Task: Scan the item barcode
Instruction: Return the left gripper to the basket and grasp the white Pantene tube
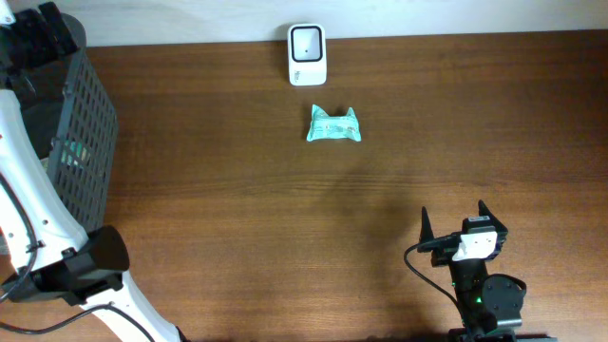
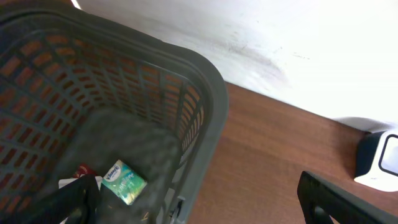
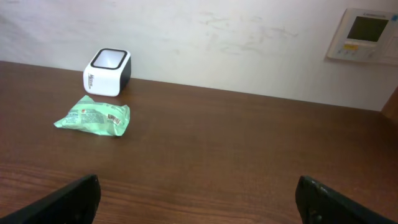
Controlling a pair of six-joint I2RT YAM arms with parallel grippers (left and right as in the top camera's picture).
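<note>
A green snack packet [image 1: 334, 125] lies flat on the wooden table just in front of the white barcode scanner [image 1: 306, 54]; the right wrist view shows the packet [image 3: 93, 116] and scanner [image 3: 107, 71] far ahead to the left. My right gripper [image 1: 454, 223] stands open near the table's front right, with nothing between its fingers [image 3: 62, 202]. My left gripper [image 1: 43, 38] hangs open and empty over the dark mesh basket [image 1: 90, 114]. Inside the basket [image 2: 205, 93] lie a teal tissue pack [image 2: 123, 182] and a partly hidden red item [image 2: 84, 169].
The basket stands at the table's far left edge. The left arm's white links [image 1: 28, 209] run along the left side. A wall panel [image 3: 364, 34] hangs behind the table at the right. The scanner [image 2: 379, 160] shows at the right edge of the left wrist view.
</note>
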